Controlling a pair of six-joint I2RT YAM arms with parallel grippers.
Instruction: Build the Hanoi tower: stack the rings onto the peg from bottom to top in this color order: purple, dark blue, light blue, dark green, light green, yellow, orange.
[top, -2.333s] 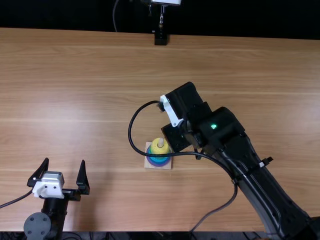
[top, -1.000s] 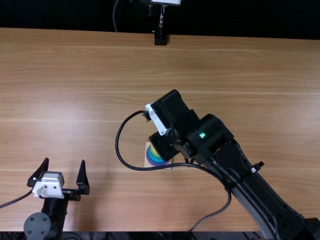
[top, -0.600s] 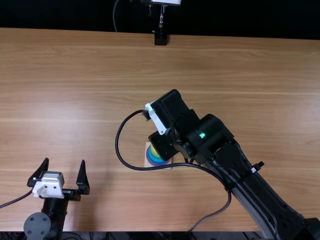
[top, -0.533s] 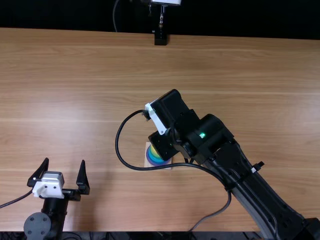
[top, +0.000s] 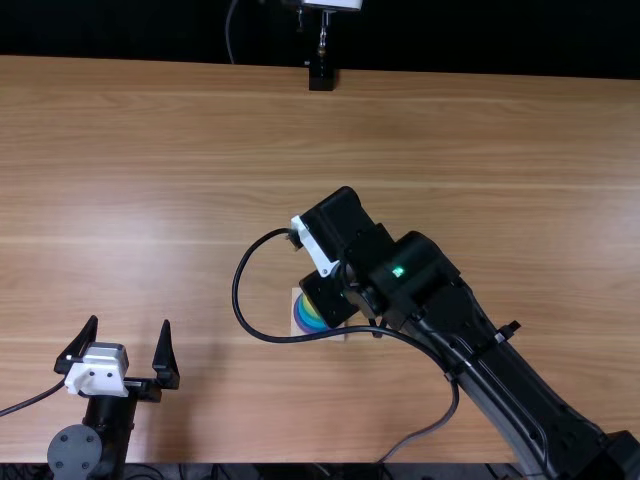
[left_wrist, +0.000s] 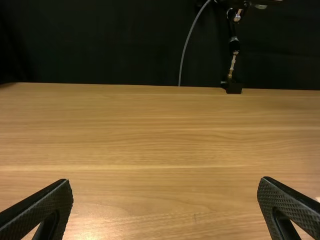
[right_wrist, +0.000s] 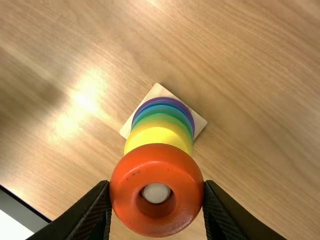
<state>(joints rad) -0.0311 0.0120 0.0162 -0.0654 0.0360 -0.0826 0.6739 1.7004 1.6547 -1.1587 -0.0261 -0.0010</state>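
Over the middle of the table, the right gripper (top: 338, 235) partly covers the ring stack (top: 308, 318) from above. In the right wrist view, the right gripper (right_wrist: 157, 184) is shut on the orange ring (right_wrist: 157, 223), a finger at each side. The white peg tip (right_wrist: 156, 193) shows through the ring's hole. Beyond it lie the yellow ring (right_wrist: 157, 136), green rings, blue rings and the purple ring (right_wrist: 162, 100) on the square wooden base (right_wrist: 199, 120). The left gripper (top: 130, 322) stands open at the near left, and in the left wrist view the left gripper (left_wrist: 165, 182) holds nothing.
The right arm's black cable (top: 237, 290) loops left of the stack and back across its near side. A black stand (top: 321, 76) is at the table's far edge. The wooden table (top: 160, 170) spreads around both arms.
Over the stack, the right gripper has come left from its earlier place, then a little toward the near edge. The wooden base has shifted slightly right. The left arm has stayed put.
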